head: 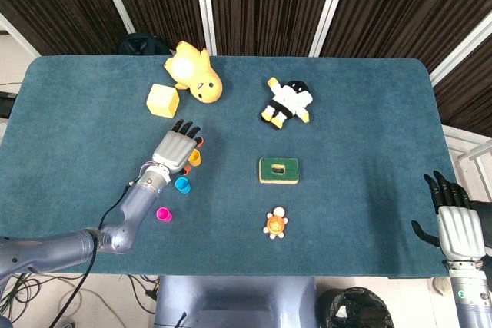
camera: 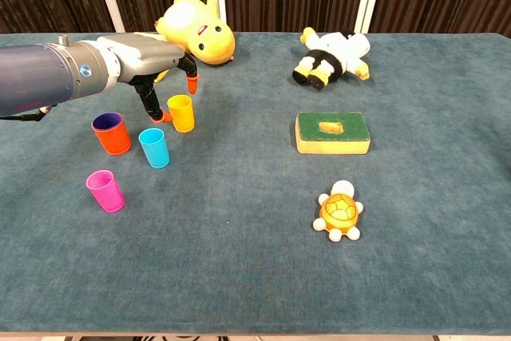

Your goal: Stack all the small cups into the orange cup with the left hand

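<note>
Four small cups stand upright on my blue bench (camera: 255,277): one orange cup (camera: 111,133) with a purple inside, one blue cup (camera: 154,148) just beside it, one yellow cup (camera: 181,113) behind the blue one, and one pink cup (camera: 105,191) nearest the front edge, apart from the rest. None of the other three sits inside the orange cup. My left robot hand (camera: 148,57) is low beside the yellow cup with fingers spread and pointing down around it; it grips nothing, and I cannot tell whether a fingertip touches the rim. My right robot hand (head: 457,224) hangs past the bench's right edge, fingers apart, holding nothing. Also present: one yellow block (head: 163,101), one yellow plush duck (camera: 196,31), one black-and-white plush figure (camera: 334,57), one green-topped sponge (camera: 333,132), and one toy turtle (camera: 339,212).
</note>
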Robot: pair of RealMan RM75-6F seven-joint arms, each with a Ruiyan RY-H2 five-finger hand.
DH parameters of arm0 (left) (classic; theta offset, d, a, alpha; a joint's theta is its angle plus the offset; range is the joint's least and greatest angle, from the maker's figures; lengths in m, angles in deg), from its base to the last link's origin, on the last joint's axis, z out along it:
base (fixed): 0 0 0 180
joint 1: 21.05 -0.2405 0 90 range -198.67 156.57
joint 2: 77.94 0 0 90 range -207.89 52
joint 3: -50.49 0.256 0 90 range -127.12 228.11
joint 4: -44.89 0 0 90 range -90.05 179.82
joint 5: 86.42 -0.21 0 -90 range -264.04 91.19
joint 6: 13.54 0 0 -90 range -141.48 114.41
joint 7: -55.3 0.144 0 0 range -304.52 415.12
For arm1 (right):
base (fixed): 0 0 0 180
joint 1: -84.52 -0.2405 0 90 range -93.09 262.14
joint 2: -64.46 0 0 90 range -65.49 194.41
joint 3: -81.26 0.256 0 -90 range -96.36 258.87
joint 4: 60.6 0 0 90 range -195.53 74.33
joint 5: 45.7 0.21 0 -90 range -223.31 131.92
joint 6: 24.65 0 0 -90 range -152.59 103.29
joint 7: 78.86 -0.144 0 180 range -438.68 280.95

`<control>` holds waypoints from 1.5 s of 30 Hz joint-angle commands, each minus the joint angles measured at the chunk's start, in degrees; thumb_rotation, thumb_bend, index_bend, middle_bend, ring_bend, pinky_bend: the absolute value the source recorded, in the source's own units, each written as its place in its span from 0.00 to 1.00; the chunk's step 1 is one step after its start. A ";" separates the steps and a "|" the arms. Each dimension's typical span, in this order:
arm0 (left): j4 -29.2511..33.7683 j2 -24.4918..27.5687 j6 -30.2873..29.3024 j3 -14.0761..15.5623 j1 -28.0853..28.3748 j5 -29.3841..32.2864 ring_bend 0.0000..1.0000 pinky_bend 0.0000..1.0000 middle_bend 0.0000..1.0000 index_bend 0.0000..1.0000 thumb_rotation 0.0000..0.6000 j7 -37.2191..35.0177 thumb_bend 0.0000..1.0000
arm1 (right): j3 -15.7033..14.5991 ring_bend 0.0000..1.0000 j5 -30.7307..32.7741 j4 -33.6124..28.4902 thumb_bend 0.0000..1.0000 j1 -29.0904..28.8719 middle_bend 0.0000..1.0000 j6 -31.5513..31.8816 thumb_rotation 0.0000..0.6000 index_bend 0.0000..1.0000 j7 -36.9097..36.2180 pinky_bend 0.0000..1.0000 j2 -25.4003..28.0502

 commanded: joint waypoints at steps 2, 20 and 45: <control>-0.87 -0.71 -0.55 0.33 0.50 0.16 0.00 0.01 0.13 0.37 1.00 0.91 0.25 | 0.07 0.11 0.11 0.01 0.32 0.04 0.03 0.03 1.00 0.07 -0.09 0.11 0.03; -1.71 -1.89 -1.94 1.02 1.20 0.59 0.00 0.02 0.17 0.47 1.00 2.50 0.31 | 0.50 0.11 0.55 0.27 0.32 0.08 0.03 0.13 1.00 0.07 -0.93 0.11 0.00; 31.93 25.81 -14.80 5.19 -8.65 -8.89 0.00 0.02 0.14 0.47 1.00 1.88 0.31 | -0.03 0.11 0.09 -0.57 0.32 0.07 0.03 0.00 1.00 0.07 0.39 0.11 -0.38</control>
